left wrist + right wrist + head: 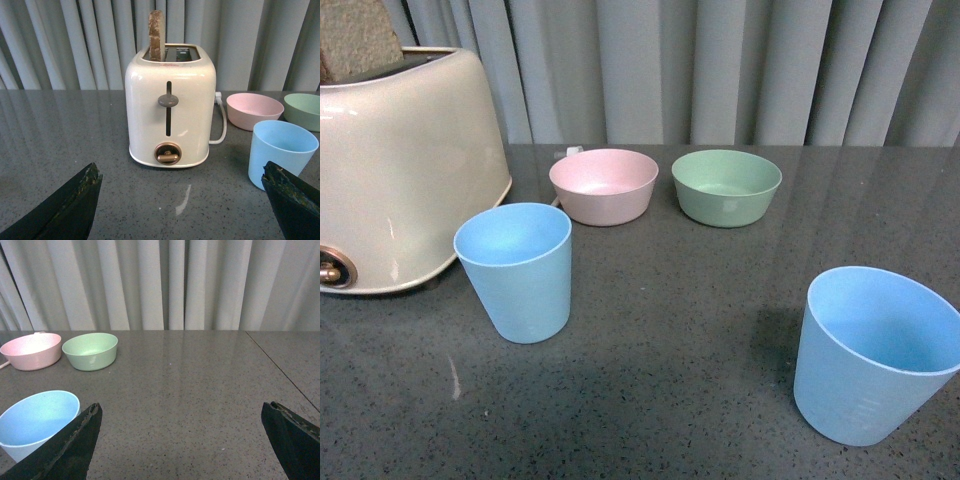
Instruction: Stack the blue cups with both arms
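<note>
Two light blue cups stand upright and apart on the dark speckled counter. One blue cup (517,270) is left of centre in the front view, beside the toaster; the other blue cup (873,352) is near the front right. Neither arm shows in the front view. In the left wrist view my left gripper (182,172) is open over bare counter, with the left cup (280,152) just beyond one fingertip (292,200). My right gripper (181,412) is open too, and the right cup (35,421) sits beside one of its fingers (70,445).
A cream toaster (395,165) with a slice of bread in one slot stands at the far left. A pink bowl (604,185) and a green bowl (726,186) sit side by side at the back. Grey curtains hang behind the counter.
</note>
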